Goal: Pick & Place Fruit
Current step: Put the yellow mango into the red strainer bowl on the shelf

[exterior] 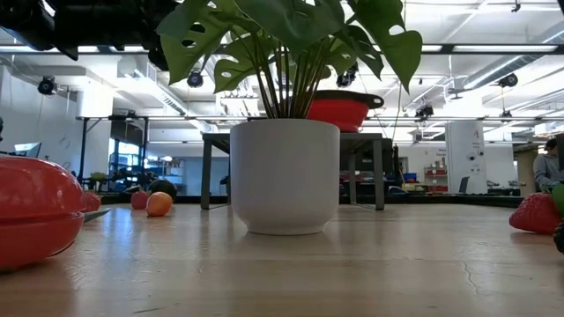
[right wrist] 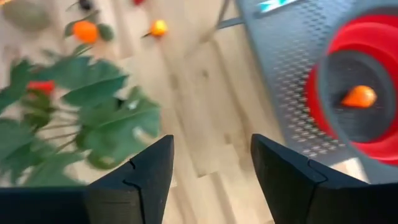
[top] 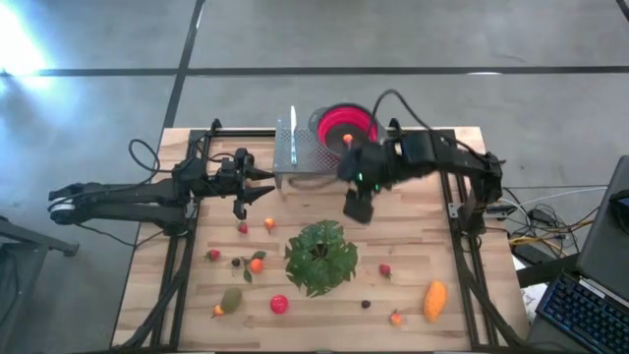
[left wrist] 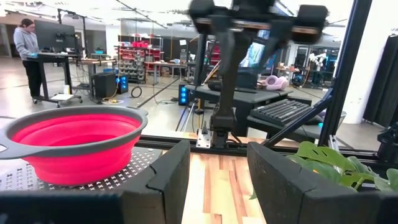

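right claw [right wrist: 211, 171] spread and empty, one orange fruit [right wrist: 359, 96] nearby in red bowl [right wrist: 373, 146]

table [top: 413, 246]: pale wood planks, matt, grain visible
colander bowl [left wrist: 71, 140]: red, smooth, soft-looking plastic, slight sheen
stand [right wrist: 289, 81]: perforated grey metal, dull
plant pot [exterior: 285, 176]: white, smooth, matt
fruit [exterior: 35, 211]: glossy red plastic
gripper fingers [left wrist: 283, 186]: matt black plastic
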